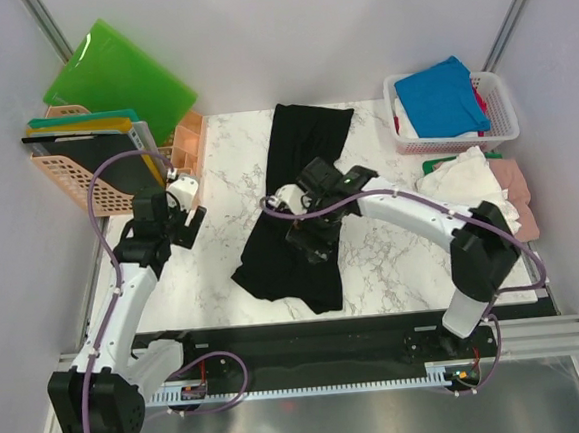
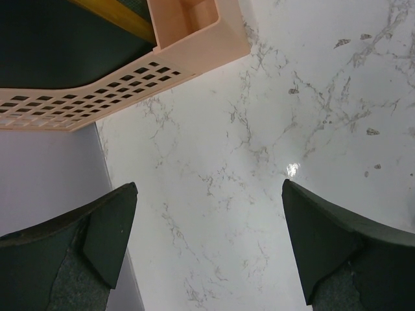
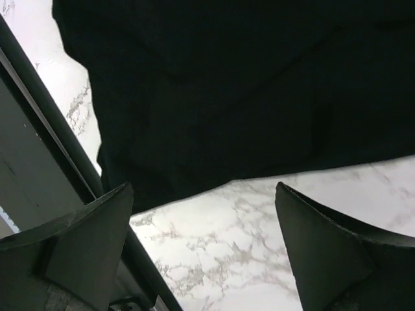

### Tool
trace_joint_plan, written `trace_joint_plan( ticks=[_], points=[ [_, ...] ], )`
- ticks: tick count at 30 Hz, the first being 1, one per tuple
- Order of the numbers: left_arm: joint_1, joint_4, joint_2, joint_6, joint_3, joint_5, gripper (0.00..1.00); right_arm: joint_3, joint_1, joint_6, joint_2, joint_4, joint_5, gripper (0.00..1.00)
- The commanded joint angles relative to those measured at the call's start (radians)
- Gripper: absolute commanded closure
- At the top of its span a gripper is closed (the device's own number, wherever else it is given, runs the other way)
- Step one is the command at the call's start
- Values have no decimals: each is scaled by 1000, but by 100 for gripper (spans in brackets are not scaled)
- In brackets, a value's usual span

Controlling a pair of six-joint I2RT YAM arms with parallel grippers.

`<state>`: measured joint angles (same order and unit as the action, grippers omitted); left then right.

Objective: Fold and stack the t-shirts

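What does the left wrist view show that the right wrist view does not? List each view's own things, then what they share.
Left wrist only: the peach perforated basket at the table's edge, with a dark board inside it. Right wrist only: the black t-shirt lying on the marble. Both: the white marble table and an open gripper holding nothing, the left gripper in one and the right gripper in the other.

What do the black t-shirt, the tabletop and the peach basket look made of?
Black t-shirt: soft matte cloth, lying in limp folds.
Tabletop: glossy marble-look surface with grey veins and a glare spot; stone or laminate, unclear.
Peach basket: rigid moulded plastic with a perforated wall.
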<state>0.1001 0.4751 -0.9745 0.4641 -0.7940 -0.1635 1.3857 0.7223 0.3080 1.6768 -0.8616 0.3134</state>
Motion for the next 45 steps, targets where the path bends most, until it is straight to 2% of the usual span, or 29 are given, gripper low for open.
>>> trace_joint_plan(
  ticks=[1,11,19,20,26,29,37,45],
  points=[
    [-19,-61,-27,-18,-47,-21,0,77,78,-18,69,85,-54,2],
    [-86,-76,-4,1,-18,5,0,237,143,-61,306,154,-45,2],
    [-99,-90,13,28,16,10,0,181,181,-70,394,213,-42,2],
    [-126,-92,14,28,18,13,0,173,189,-70,402,216,-40,2],
    [-137,-98,16,30,32,22,0,99,245,-40,379,204,6,2],
    [-142,-99,17,36,39,24,0,59,269,12,356,144,13,2],
    [-146,-104,22,33,45,44,0,-137,269,106,241,78,-3,2],
    [-146,-96,3,7,21,71,0,-165,266,141,212,56,-8,2]
  ],
)
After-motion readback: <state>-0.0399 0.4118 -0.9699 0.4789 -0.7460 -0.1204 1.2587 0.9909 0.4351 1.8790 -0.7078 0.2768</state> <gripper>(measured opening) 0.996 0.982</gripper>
